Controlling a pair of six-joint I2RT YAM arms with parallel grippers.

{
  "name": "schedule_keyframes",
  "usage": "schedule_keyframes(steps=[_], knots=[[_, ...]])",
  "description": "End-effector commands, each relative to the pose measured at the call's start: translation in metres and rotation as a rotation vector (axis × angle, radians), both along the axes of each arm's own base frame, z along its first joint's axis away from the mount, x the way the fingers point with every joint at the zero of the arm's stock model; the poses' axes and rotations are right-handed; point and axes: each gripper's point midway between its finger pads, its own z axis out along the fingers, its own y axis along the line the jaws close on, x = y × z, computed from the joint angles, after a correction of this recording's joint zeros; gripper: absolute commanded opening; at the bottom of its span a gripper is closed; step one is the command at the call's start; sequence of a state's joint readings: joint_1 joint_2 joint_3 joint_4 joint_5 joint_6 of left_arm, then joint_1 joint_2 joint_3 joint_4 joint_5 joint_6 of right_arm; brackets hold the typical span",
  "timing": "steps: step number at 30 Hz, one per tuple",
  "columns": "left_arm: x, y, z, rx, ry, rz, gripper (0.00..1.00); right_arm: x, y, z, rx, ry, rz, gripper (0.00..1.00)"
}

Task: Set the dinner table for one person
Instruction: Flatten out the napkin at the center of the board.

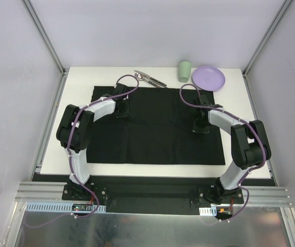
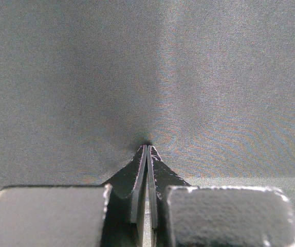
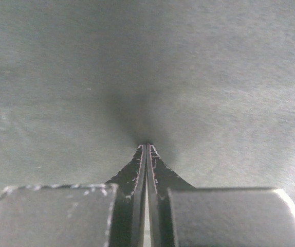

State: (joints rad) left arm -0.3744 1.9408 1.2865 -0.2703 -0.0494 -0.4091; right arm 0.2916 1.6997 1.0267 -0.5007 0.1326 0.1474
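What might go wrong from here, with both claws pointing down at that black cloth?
1. The left gripper and right gripper are shut, tips at or almost on the black mat; a sideways move could drag and wrinkle it.
2. The green cup sits close beside the purple plate; grabbing one might knock the other.
3. The cutlery lies bunched flat on the table, likely hard to pick apart.

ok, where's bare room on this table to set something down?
Widest: the middle of the black mat, between the left end effector and right end effector, plus its near strip. Also bare: the far-left corner of the dinner table. Crowded: the far edge, centre to right corner, where cutlery, green cup and purple plate sit close together.
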Motion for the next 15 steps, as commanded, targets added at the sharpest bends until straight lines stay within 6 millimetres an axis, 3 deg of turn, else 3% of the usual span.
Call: schedule_keyframes(steps=[1, 8, 13, 15], knots=[[-0.006, 0.008, 0.018, 0.034, -0.031, 0.012, 0.00, 0.000, -0.018, 0.029, -0.065, -0.033, -0.004, 0.01], [-0.012, 0.014, 0.063, 0.013, -0.126, 0.019, 0.00, 0.003, -0.020, 0.074, -0.059, -0.127, 0.003, 0.01], [-0.020, 0.020, 0.106, -0.009, -0.221, 0.032, 0.00, 0.001, -0.021, 0.103, -0.063, -0.196, 0.027, 0.01], [-0.027, 0.021, 0.125, -0.038, -0.259, 0.032, 0.05, 0.001, -0.022, 0.113, -0.056, -0.228, 0.023, 0.02]])
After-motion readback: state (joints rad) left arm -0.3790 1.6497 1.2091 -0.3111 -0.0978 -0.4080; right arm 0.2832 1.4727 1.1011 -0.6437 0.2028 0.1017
